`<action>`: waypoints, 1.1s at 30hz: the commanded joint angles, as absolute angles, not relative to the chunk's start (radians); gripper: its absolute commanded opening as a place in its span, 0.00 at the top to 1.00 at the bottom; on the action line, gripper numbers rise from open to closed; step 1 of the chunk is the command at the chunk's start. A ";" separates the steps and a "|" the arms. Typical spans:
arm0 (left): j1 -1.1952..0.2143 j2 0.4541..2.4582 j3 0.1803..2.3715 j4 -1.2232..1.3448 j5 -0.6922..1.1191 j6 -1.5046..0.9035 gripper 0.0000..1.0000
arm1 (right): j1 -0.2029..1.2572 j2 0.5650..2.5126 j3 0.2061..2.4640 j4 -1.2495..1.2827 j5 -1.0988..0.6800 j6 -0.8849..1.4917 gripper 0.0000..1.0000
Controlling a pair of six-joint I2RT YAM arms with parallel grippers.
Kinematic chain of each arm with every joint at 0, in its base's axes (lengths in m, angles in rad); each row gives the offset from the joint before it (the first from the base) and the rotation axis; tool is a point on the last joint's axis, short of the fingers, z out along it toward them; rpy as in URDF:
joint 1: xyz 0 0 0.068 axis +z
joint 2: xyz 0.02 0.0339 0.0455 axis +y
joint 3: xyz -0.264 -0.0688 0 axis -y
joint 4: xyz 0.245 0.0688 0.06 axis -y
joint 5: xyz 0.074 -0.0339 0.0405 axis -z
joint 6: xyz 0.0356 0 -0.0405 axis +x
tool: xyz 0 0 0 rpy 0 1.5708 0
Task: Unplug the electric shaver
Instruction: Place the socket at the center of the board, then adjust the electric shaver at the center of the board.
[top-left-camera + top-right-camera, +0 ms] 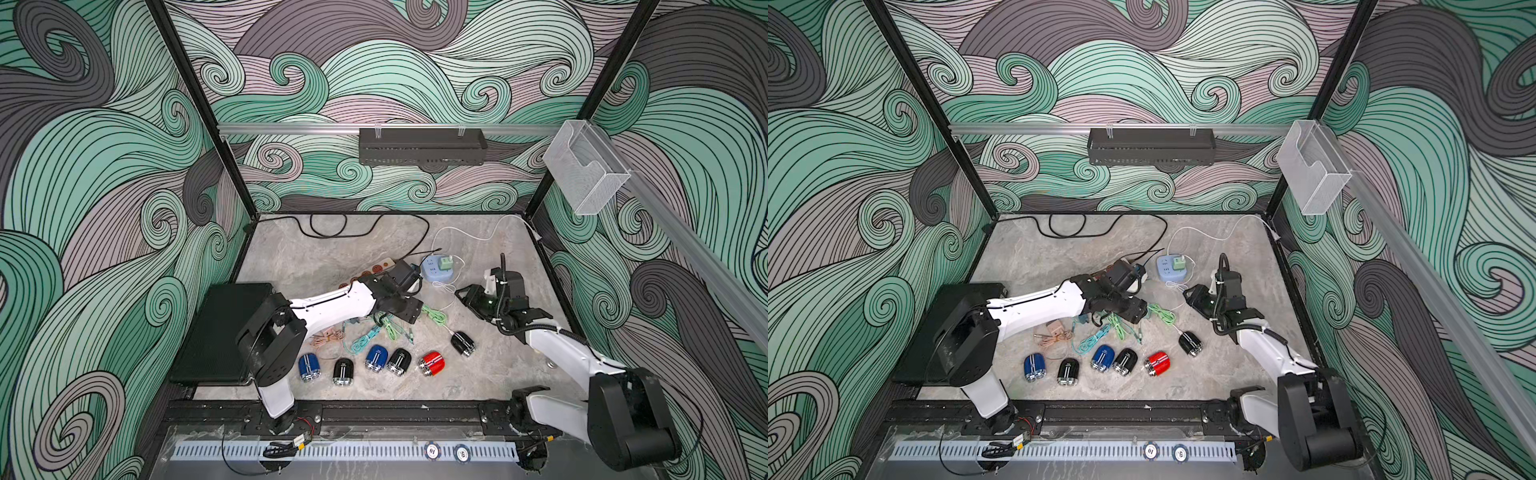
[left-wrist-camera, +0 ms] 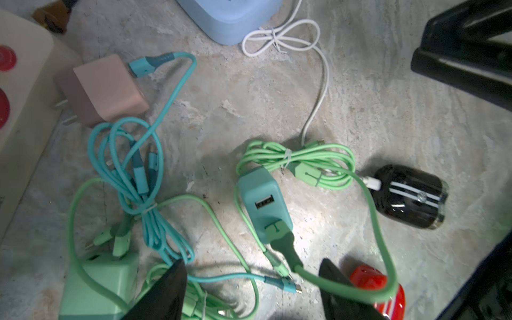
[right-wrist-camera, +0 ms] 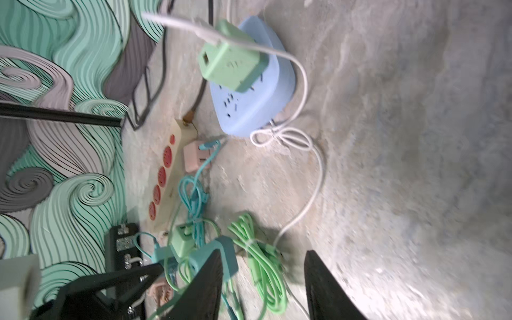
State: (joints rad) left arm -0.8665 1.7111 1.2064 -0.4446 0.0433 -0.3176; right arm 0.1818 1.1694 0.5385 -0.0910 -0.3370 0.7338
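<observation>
While left jaws gape, green cable [image 2: 357, 294] crosses them.

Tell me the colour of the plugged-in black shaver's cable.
White: the thin cable; clearest in left wrist view.

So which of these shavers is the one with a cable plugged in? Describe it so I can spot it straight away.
Start at the pale blue power hub on the grey table and follow the white cable toward the front. It ends at a black shaver lying past the red shaver, apart from the row. It alone has a plug in it.
</observation>
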 commanded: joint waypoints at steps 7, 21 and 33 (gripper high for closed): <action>-0.880 1.537 1.091 -0.401 0.094 -0.429 0.13 | 0.256 1.090 0.603 -0.516 -0.253 0.508 0.43; -0.885 1.527 1.031 -0.307 0.039 -0.462 0.08 | 0.398 1.324 0.716 -0.585 -0.127 0.407 0.35; -0.885 1.529 1.021 -0.287 0.009 -0.454 0.05 | 0.467 1.469 0.803 -0.629 -0.013 0.386 0.34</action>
State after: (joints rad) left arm -0.8806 1.5417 1.0256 -0.3008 0.0257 -0.4564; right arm 0.4538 1.4456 0.7731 -0.5957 -0.0700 0.3996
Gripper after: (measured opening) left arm 0.954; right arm 0.660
